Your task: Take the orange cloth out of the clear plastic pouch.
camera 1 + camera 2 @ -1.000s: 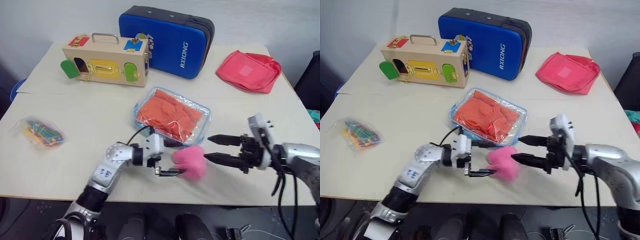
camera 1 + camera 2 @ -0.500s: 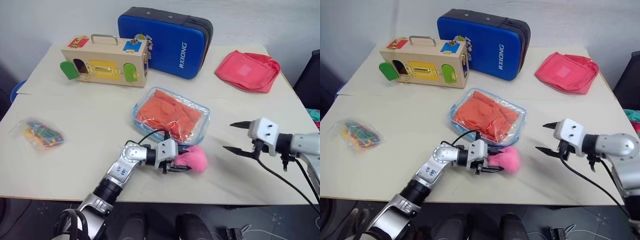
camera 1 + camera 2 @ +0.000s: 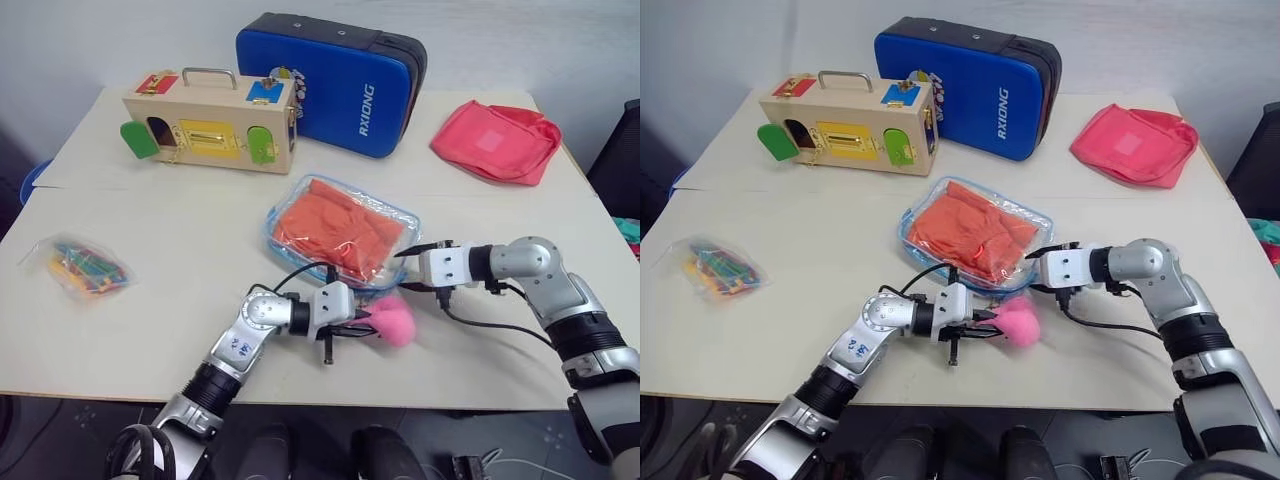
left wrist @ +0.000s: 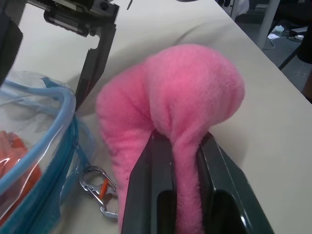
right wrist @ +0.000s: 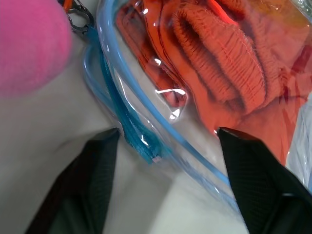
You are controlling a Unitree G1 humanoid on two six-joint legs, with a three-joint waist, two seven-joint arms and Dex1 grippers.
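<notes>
The clear plastic pouch with light blue zipper edging lies flat mid-table, and the wrinkled orange cloth is inside it. Just in front of the pouch, my left gripper is shut on a pink plush lump; in the left wrist view its fingers pinch a fold of the plush. My right gripper is at the pouch's near right corner. It is open, with its fingers either side of the blue zipper edge and the cloth behind the plastic.
A wooden latch box and a blue case stand at the back. A pink-red fabric bag lies back right, and a small bag of colourful sticks at the left. A metal clip hangs at the pouch's corner.
My left gripper closed on the pink plush lump. My right gripper rolled, swung in from the right to the pouch's corner, and its jaws narrowed.
</notes>
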